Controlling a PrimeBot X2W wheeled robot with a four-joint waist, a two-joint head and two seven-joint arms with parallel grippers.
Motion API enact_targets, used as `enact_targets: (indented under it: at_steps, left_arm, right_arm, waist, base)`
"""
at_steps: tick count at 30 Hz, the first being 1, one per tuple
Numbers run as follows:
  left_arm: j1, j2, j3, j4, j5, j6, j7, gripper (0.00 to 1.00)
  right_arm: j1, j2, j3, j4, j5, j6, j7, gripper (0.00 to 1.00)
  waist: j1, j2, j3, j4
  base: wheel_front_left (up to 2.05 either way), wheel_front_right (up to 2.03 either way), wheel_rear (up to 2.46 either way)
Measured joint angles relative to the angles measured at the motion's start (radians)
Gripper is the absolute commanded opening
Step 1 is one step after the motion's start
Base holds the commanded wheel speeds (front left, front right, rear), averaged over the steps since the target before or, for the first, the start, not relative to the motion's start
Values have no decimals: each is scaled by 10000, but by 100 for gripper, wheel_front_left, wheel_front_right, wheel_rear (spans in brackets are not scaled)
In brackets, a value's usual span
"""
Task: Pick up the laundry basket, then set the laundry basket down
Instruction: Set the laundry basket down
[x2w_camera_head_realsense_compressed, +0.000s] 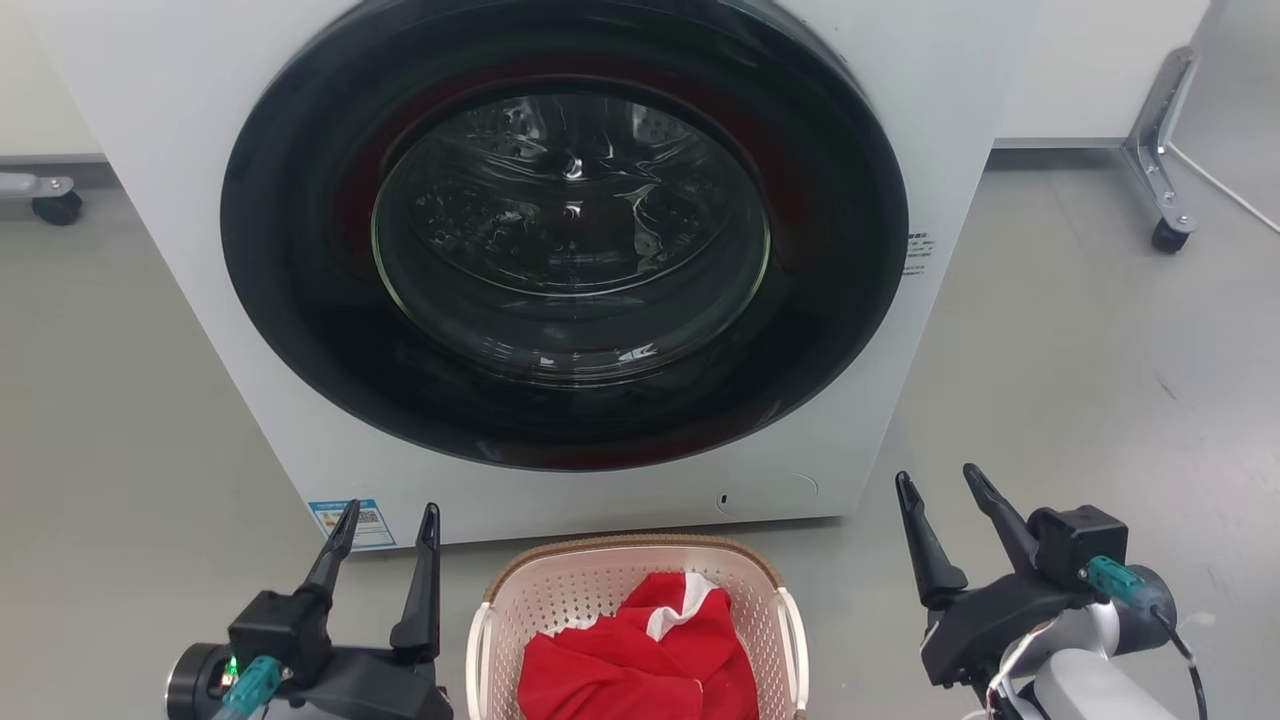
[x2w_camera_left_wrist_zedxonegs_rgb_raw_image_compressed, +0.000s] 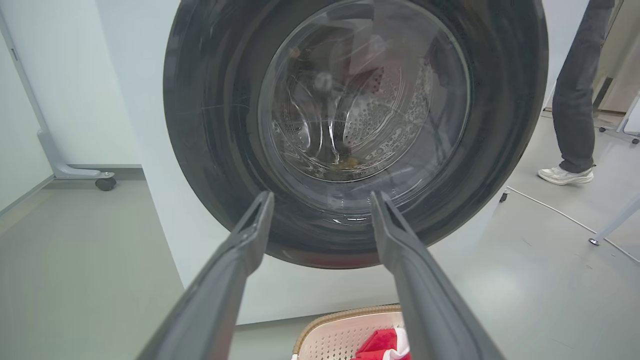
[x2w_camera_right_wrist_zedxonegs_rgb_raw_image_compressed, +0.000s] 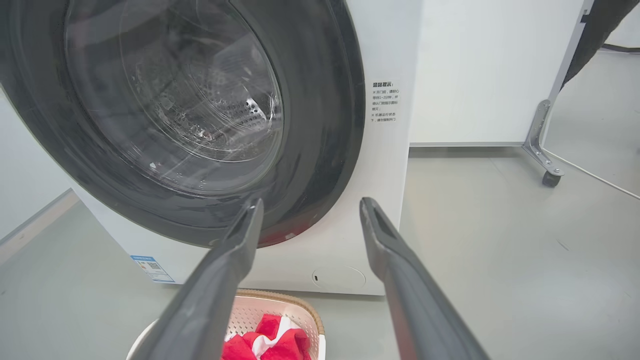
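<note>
Grippers first: you have the left gripper at the lower left of the head view and the right gripper at the lower right. Both have their two dark fingers spread apart, with nothing between them. The laundry basket stands on the grey floor at the bottom middle of the head view, between the two grippers and just in front of the white washing machine. Neither gripper touches it; each one is beside it, apart from its white side handles. Inside the basket lies a red cloth with a white part. In the left wrist view you look along the spread fingers of the left gripper at the round door of the machine, which is closed, and the basket shows at the bottom edge. At the right of that view a person's leg in dark trousers and a pale shoe stand on the floor. In the right wrist view the right gripper is likewise spread and empty, and the basket sits low at the left, partly behind one finger.
</note>
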Motion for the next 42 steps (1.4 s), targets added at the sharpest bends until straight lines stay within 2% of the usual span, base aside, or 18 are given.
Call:
enact_targets:
  at_steps: [16, 28, 42]
  left_arm:
    - [1374, 17, 537, -1469, 431, 174, 0, 100]
    - [1918, -92, 878, -1958, 606, 184, 4, 100]
    - [2236, -476, 1321, -2272, 1062, 184, 224, 100]
  right_arm:
    - [1433, -263, -571, -1860, -884, -217, -23, 100]
    - [2222, -349, -1070, -2489, -1415, -303, -35, 100]
    - [2680, -224, -1655, -3108, -1900, -305, -42, 100]
  waist:
    - [1, 0, -225, -50]
    - [2, 0, -286, -70]
    - [2, 0, -346, -30]
  base:
    - [0, 0, 0]
    - [0, 0, 0]
    - [0, 0, 0]
